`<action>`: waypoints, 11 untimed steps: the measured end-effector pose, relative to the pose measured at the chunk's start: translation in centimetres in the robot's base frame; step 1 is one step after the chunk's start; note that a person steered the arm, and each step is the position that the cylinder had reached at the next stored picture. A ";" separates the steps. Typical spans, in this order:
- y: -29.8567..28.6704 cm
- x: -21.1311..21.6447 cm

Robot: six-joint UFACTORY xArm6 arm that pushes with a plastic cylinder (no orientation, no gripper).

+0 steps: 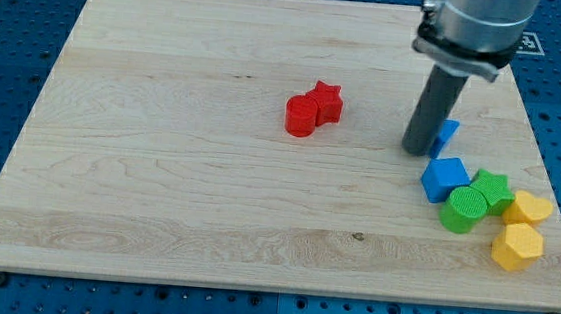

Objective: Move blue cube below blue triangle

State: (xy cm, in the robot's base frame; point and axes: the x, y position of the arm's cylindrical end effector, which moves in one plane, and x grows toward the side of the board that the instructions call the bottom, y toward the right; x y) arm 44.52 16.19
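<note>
My tip [420, 148] stands on the bench [158, 187] near its right edge, and the rod hides most of the blue triangle [448, 136]: only a narrow blue sliver shows at the rod's right side, so its shape is hard to make out, and I cannot tell whether tip and triangle touch. The arm's top is cut off by the view's top edge. There are no fingers on this arm (just the straight rod), so nothing opens, closes or grips.

The blue cube [443, 177] lies just below the triangle, toward the bench's bottom-right corner, a little apart from my tip.

Counted: two blue blocks, two red, two green, two yellow. The red cylinder [302, 117] and red star [327, 102] touch each other near the bench's middle, well apart from the rest. The green cylinder [464, 209] touches the cube's lower right; the green star [493, 189], partly hidden behind that cylinder, sits just beside it. The two yellow blocks [528, 208] [517, 246] lie closest to the right edge, one above the other, their shapes unclear.
</note>
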 end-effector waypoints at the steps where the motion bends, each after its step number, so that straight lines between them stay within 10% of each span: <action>1: 0.5 -3.2; 5: -6.3 7.5; 11: 0.5 5.5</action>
